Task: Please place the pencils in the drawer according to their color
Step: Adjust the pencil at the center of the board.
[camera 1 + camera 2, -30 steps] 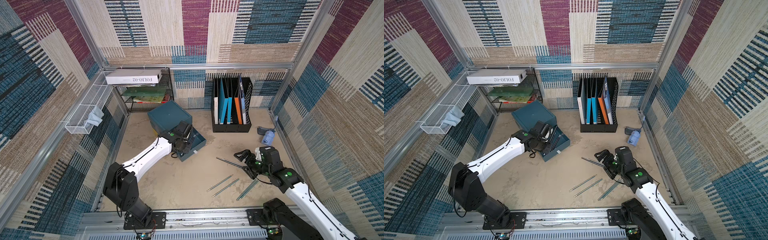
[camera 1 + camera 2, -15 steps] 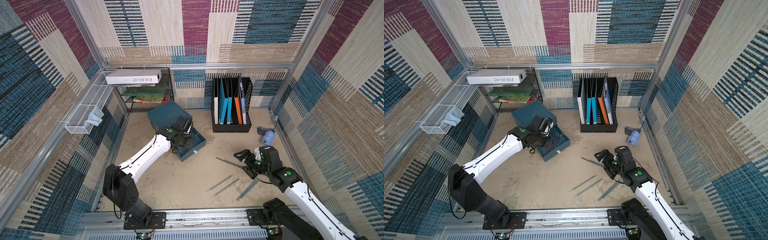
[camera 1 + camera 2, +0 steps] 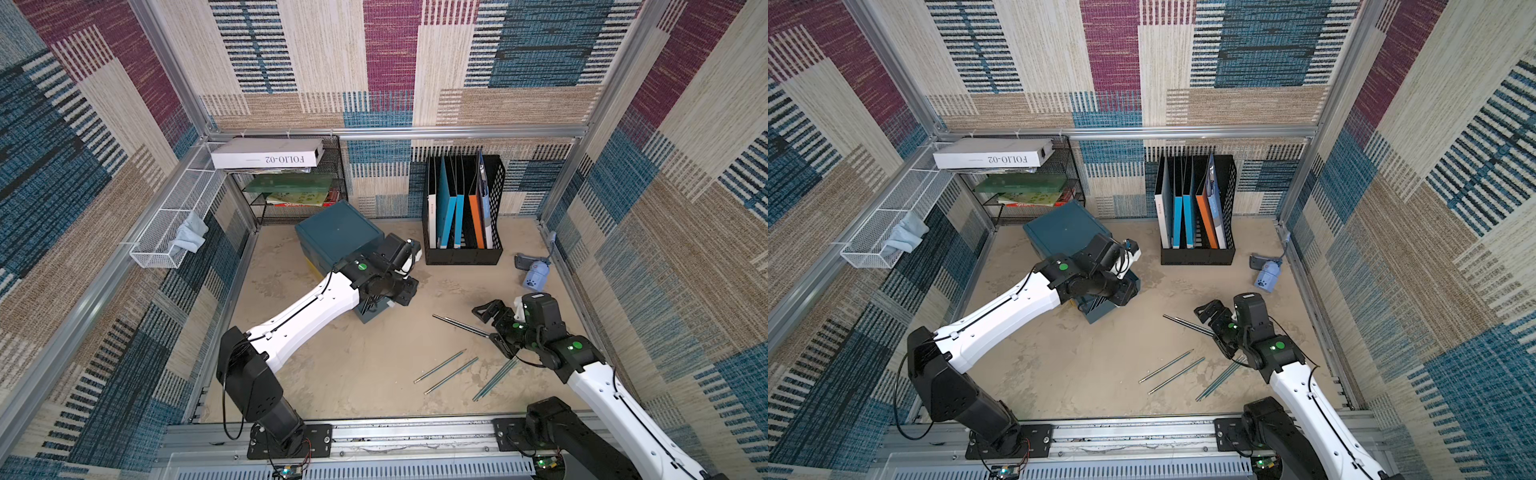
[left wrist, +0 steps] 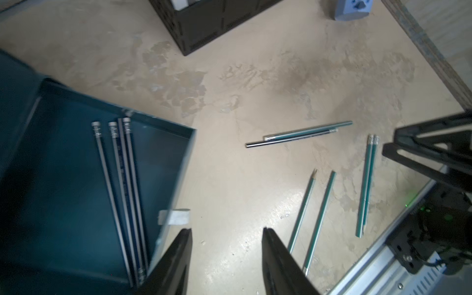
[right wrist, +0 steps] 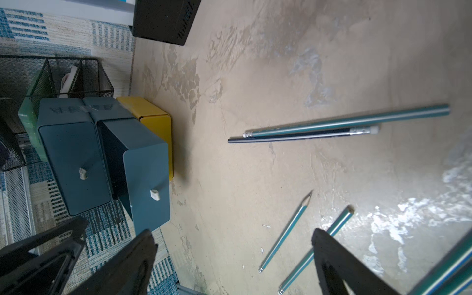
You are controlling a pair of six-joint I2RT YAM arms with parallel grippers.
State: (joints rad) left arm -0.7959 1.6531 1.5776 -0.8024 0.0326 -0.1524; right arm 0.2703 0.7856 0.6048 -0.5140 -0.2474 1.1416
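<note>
black pencil [image 3: 440,318] is laid along 10-to-4 in a top view, at 10 o'clock of the nearer right gripper [image 3: 492,330], jaws spread wide. left gripper [image 4: 226,229] is parted, empty.

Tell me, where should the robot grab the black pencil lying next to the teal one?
Probably at the bare dark end of the black pencil, which pokes out past the teal pencil lying beside it. Come straight down from above, jaws across the shaft: it lies flat on the table, and anywhere else the jaws would likely catch both.
</note>
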